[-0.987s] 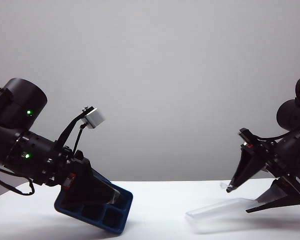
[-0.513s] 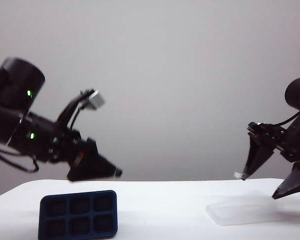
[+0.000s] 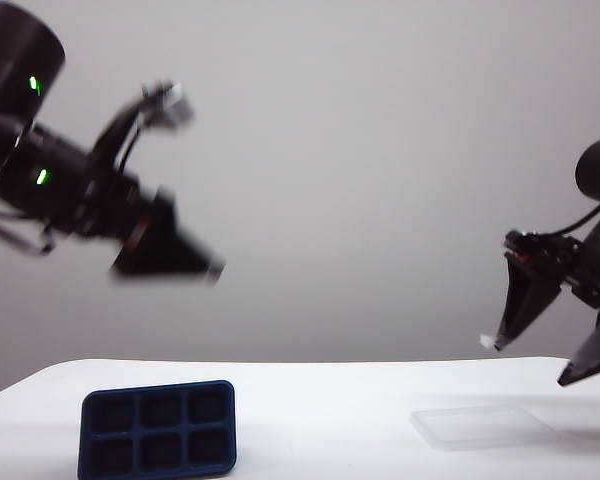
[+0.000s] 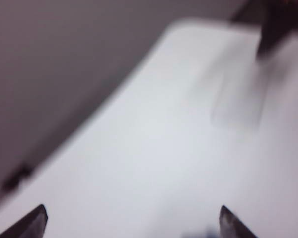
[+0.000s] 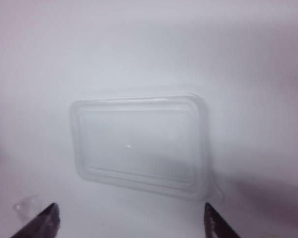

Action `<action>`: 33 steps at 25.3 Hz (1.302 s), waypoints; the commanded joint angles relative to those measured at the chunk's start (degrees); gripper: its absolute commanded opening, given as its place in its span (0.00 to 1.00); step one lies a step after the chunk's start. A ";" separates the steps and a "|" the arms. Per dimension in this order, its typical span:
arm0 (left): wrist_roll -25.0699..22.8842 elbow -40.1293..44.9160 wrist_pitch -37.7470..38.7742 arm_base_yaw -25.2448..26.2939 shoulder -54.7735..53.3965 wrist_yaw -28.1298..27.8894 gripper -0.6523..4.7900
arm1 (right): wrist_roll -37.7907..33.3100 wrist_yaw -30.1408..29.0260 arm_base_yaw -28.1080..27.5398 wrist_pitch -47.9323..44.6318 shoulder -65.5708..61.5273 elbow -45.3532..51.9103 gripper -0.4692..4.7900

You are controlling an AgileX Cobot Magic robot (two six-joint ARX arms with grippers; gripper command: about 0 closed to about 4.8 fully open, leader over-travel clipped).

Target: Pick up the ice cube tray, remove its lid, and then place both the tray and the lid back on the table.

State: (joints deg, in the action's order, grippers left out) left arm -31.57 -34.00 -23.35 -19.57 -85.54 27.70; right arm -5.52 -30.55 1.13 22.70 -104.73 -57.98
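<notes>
**Tray + lid both down, both grippers empty**

Ice cube tray [image 3: 158,428] stands on its side on table [image 3: 320,400], left side, open top facing exterior camera, no lid on it. Lid [image 3: 483,426] lies flat on table right side, well apart from tray. Left gripper [image 3: 185,262] is high above tray, jaws spread wide, nothing in them; image blurred. Right gripper [image 3: 545,350] hangs above lid, jaws spread, empty. R wrist cam: lid [image 5: 141,145] lies beyond the tips [image 5: 45,218], no contact.

Low frontal exterior, right wrist overhead, sharing lid [image 5: 141,144]
</notes>
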 commanded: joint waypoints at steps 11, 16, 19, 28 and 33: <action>-11.91 0.33 6.71 0.02 -10.34 -15.96 0.98 | -0.24 -4.11 0.00 -0.94 3.17 -0.17 0.79; -6.95 -0.42 -4.52 0.02 -10.08 -22.43 0.98 | -0.24 -4.28 0.02 -2.19 3.17 -0.17 0.79; -2.03 -0.46 -3.50 0.00 -7.02 -18.67 0.98 | -0.24 -8.90 0.00 -1.38 3.34 -0.17 0.79; 7.34 -0.48 22.84 -0.02 17.31 -21.00 0.96 | 2.86 -11.96 2.45 8.98 12.55 -0.13 0.64; 17.44 -0.48 26.86 0.00 37.83 -25.40 0.95 | 4.09 -4.79 2.91 12.72 26.34 0.02 0.37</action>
State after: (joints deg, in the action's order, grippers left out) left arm -15.77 -34.24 4.78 -19.51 -50.85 2.44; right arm -1.63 -37.54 4.12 35.46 -81.23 -57.87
